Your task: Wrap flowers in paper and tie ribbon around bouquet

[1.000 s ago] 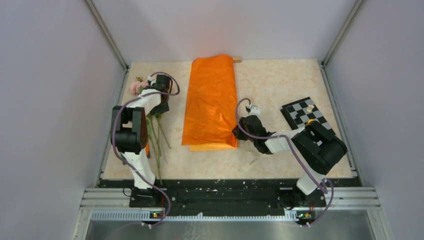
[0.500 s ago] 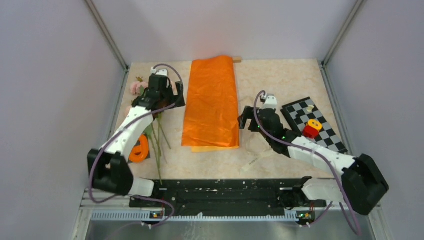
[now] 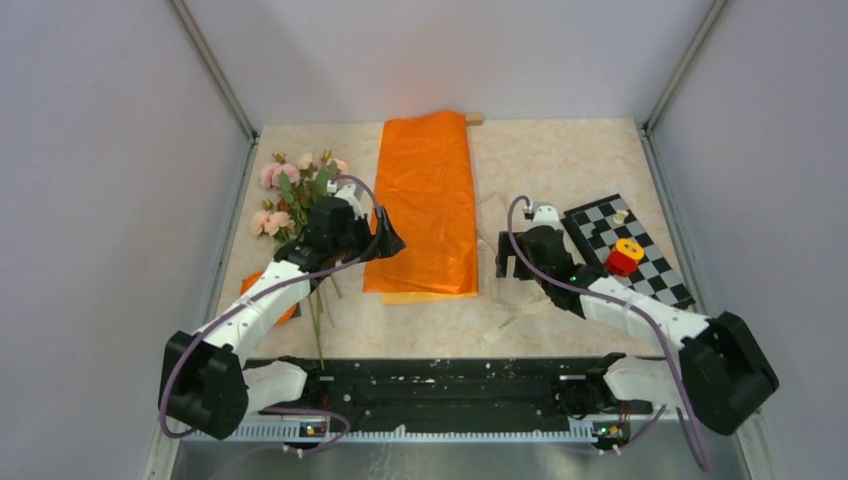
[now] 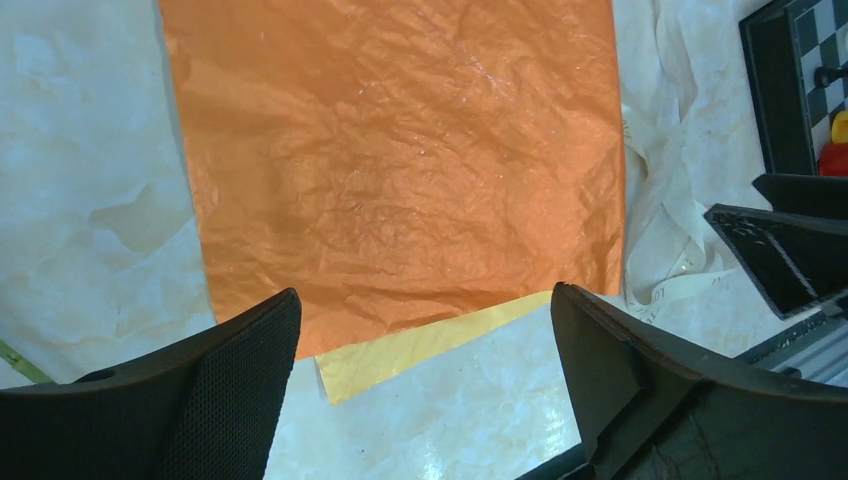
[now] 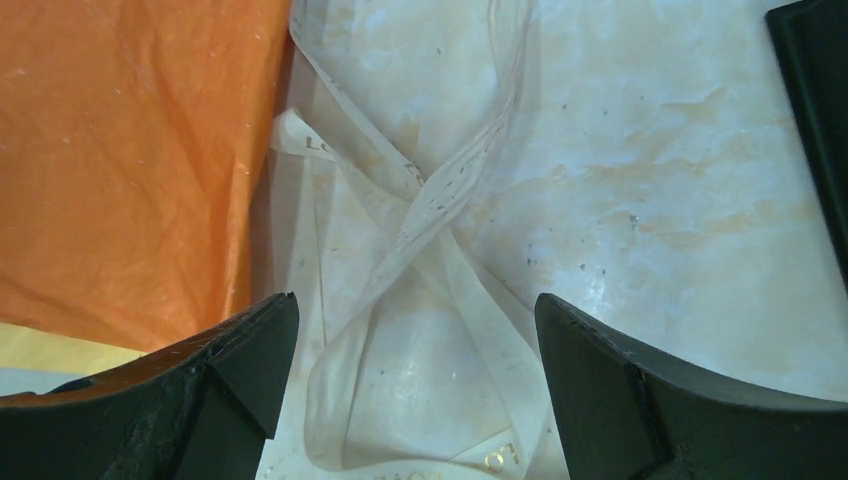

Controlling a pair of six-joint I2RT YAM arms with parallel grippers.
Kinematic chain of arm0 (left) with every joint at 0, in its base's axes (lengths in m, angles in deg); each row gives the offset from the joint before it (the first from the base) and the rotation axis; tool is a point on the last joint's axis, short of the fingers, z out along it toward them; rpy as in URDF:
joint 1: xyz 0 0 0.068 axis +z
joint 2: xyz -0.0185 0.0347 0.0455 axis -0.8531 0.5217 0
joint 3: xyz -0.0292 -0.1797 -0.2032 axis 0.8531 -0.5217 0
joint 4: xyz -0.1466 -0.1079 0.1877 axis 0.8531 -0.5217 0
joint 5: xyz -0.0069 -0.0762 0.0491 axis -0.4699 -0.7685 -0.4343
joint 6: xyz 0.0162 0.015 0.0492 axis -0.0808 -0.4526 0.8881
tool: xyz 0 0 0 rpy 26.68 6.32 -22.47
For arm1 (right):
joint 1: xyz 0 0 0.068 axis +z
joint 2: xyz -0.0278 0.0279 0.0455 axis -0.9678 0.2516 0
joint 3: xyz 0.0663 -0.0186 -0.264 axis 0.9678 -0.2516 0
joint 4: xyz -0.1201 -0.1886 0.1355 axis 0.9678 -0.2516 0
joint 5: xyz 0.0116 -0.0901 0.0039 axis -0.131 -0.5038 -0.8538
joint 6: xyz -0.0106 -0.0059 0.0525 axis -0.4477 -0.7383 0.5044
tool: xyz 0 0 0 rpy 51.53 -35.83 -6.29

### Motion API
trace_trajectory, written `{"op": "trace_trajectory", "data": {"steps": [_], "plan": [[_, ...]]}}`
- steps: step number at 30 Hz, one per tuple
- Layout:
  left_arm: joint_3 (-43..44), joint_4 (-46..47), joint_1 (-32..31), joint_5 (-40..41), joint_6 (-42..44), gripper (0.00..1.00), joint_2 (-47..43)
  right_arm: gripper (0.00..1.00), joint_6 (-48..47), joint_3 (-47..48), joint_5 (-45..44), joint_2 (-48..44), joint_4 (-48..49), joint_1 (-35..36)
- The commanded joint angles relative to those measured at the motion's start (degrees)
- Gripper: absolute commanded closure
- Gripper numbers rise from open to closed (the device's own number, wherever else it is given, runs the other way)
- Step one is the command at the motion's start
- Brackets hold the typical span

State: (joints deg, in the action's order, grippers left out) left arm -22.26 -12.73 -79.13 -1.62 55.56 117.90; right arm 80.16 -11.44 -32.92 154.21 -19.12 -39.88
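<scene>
**Item 1, your left gripper:** jaws spread wide, nothing between them. The paper lies flat just ahead of and below its fingertips. It appears folded over, with a paler layer showing at the edge nearest the hand.

**Item 2, your right gripper:** jaws wide, empty. The ribbon lies loose and looped directly beneath it, just beside the paper's edge on its left.

**Item 3, the flowers:** lying to the left of your left gripper, beside its wrist, apart from the paper.

**Progress:** nothing wrapped and nothing tied; by the look of it, you have every step left.
</scene>
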Motion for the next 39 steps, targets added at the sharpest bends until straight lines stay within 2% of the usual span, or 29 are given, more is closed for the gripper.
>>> {"op": "trace_trajectory", "data": {"steps": [1,7,10,13,14,16,17,18,21,25,28,32,36,38,39], "plan": [[-0.95,2.50,-0.09,2.54,-2.12,0.01,-0.10,0.10,-2.87,2.71,4.26,8.94,3.89,-2.27],[-3.80,2.39,-0.02,6.48,-2.62,0.01,-1.03,0.16,-5.25,9.52,4.56,23.71,6.45,-2.94],[-4.68,3.14,-0.02,7.60,-2.91,0.01,-0.68,0.21,-6.51,12.60,6.74,28.84,8.10,-2.94],[-4.48,3.18,-0.06,8.68,-3.00,0.01,0.19,0.28,-6.31,15.78,4.97,33.46,8.32,-2.94],[-4.30,2.92,-0.06,9.22,-3.07,0.01,0.46,0.36,-6.28,16.92,3.40,34.87,8.13,-2.94],[-3.78,2.08,-0.07,10.61,-3.42,0.01,0.95,0.68,-5.94,19.89,-1.25,37.70,6.09,-2.94],[-3.59,1.52,-0.03,10.70,-3.62,0.01,1.12,0.81,-5.34,21.73,-4.63,38.67,4.77,-2.99],[-3.40,1.17,0.00,12.32,-3.76,0.01,1.22,0.89,-5.53,23.62,-7.85,39.33,3.94,-3.26],[-3.66,1.14,-0.03,13.03,-4.26,0.01,1.22,1.00,-6.40,29.23,-13.02,39.53,1.74,-6.95],[-3.96,0.39,-0.05,15.00,-4.81,0.01,1.93,1.00,-6.72,39.04,-13.94,40.18,0.51,-15.64],[-3.46,-0.55,0.04,16.53,-5.40,0.01,2.89,1.00,-7.30,48.26,-14.04,44.21,-1.29,-22.69],[-1.72,-4.23,0.01,18.20,-6.48,0.01,3.98,1.00,-4.74,62.31,-14.70,51.85,-8.36,-30.95],[-1.98,-5.56,0.01,19.57,-7.10,0.01,3.72,1.00,-1.51,73.83,-15.25,58.89,-13.62,-36.60],[-2.35,-5.64,0.03,19.22,-7.72,0.01,3.70,1.00,-1.51,77.37,-12.05,61.42,-15.56,-38.06],[-2.50,-5.69,0.08,18.72,-8.09,0.01,3.73,0.97,-2.26,78.22,-9.56,62.01,-15.99,-38.24]]}}
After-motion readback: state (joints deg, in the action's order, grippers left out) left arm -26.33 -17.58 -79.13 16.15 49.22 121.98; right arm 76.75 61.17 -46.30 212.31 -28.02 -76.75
